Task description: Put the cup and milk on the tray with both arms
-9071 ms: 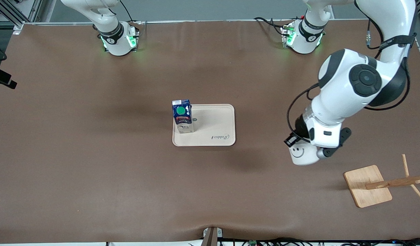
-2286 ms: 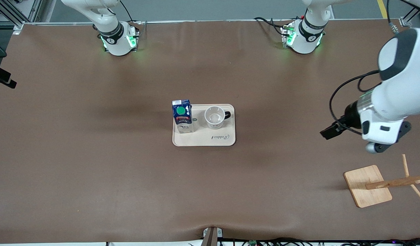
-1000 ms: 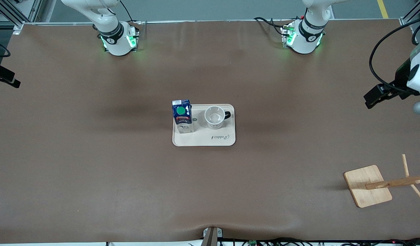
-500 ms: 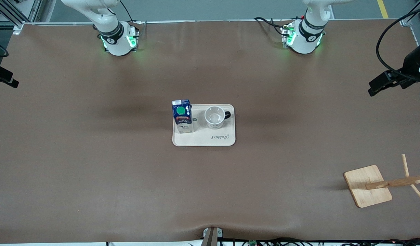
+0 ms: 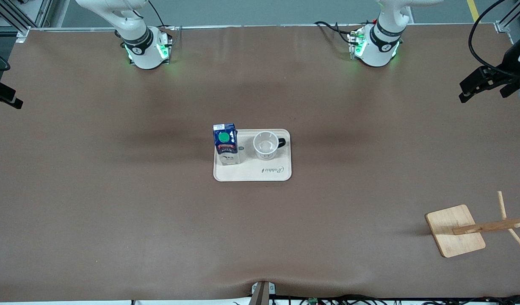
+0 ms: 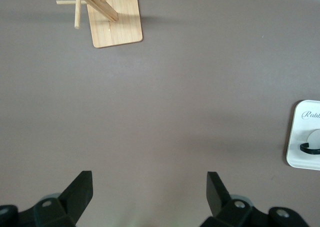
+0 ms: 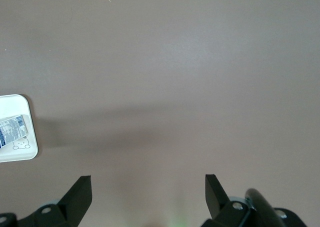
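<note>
The cream tray (image 5: 253, 173) lies in the middle of the table. The blue milk carton (image 5: 225, 143) with its green cap stands upright on the tray's corner toward the right arm's end. The white cup (image 5: 265, 145) stands upright beside it on the tray, its black handle toward the left arm's end. My left gripper (image 5: 471, 87) is open and empty, up over the table's edge at the left arm's end. Its wrist view (image 6: 150, 184) shows the tray's edge (image 6: 299, 149) and the cup's handle (image 6: 310, 148). My right gripper (image 7: 148, 187) is open and empty, with the tray's corner (image 7: 20, 154) and the carton (image 7: 11, 129) in its view.
A wooden stand with a square base (image 5: 455, 231) and a leaning pole stands near the front camera at the left arm's end; it also shows in the left wrist view (image 6: 115, 19). Brown table cloth surrounds the tray.
The left gripper, which earlier carried the cup and left it on the tray, has kept drawing away toward the left arm's end of the table. Milk and tray have not moved.
</note>
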